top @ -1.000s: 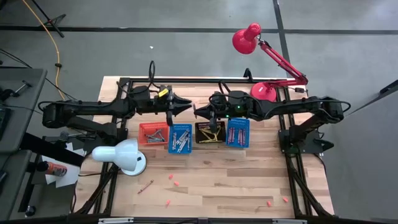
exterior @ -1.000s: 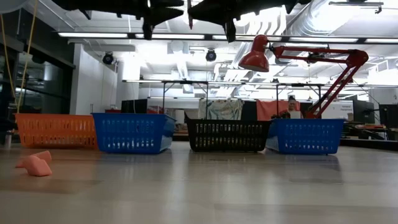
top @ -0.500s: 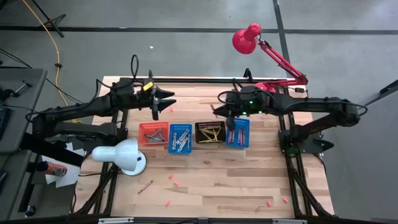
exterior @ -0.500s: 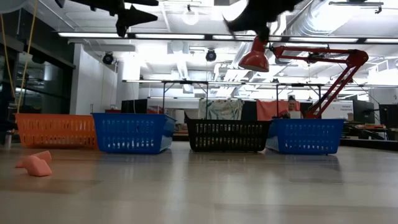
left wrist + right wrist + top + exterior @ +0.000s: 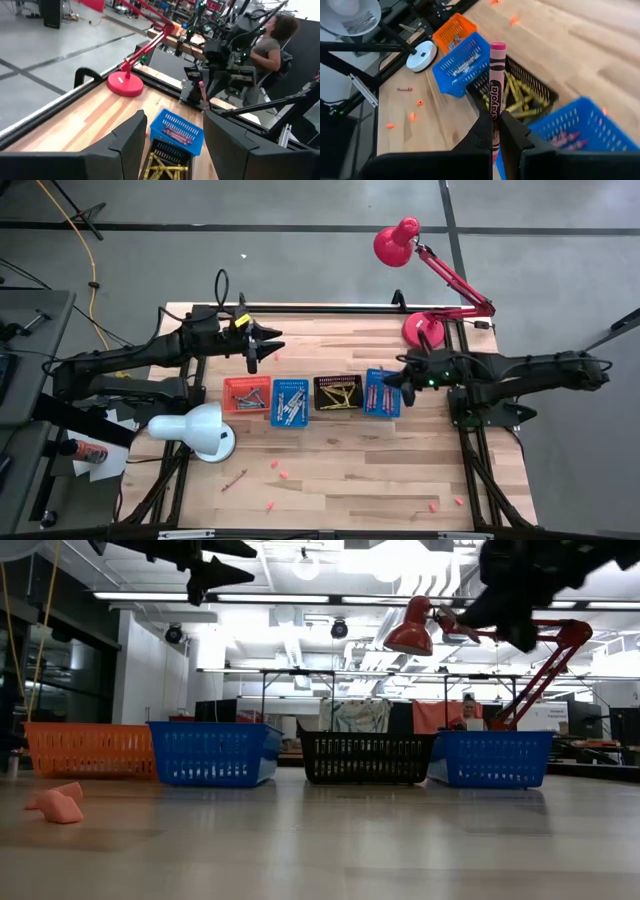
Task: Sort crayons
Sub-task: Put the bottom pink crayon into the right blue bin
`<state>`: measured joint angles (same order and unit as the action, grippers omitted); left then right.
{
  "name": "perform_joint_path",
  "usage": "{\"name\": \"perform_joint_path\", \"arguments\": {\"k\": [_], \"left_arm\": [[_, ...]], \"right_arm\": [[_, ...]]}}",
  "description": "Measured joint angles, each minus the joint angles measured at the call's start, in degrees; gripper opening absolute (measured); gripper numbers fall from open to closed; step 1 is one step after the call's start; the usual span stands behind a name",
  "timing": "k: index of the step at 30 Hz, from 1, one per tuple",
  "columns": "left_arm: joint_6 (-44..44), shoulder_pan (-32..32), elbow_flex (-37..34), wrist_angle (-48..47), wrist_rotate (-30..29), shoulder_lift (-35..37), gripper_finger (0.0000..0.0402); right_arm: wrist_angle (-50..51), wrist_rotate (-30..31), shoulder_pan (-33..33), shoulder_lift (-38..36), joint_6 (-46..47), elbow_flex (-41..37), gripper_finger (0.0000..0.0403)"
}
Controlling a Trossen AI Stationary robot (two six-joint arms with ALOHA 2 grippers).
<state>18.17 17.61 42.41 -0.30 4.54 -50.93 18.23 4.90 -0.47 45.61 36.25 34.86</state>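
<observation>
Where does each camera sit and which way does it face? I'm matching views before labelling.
High: overhead, straight down; both arms, left gripper, four baskets.
Low: table height, level across; basket fronts, arms overhead.
Left wrist: past its open fingers toward red lamp base.
Right wrist: past right gripper shut on pink crayon.
Shared: black basket holding yellow crayons.
</observation>
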Motion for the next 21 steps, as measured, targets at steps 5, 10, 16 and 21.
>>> {"name": "perform_joint_path", "arguments": {"k": [5,10,16,21], "left_arm": [[0.31,0.0,0.0,-0.12,-0.17,-0.36,0.0182],[0.29,0.0,0.0,-0.35,-0.2,-0.33,0.0182],[0.29,0.0,0.0,-3.15,-0.22,-0.33,0.0182],[0.28,0.0,0.0,-6.0,-0.24,-0.33,0.0182]], "right_arm": [[0.1,4.23,2.89,-1.65,5.38,-1.95,0.0],[-0.64,6.99,3.04,1.76,11.8,1.01,0.0],[4.58,10.93,3.04,9.69,30.01,1.83,0.0],[7.69,9.67,3.46,18.13,42.52,1.83,0.0]]}}
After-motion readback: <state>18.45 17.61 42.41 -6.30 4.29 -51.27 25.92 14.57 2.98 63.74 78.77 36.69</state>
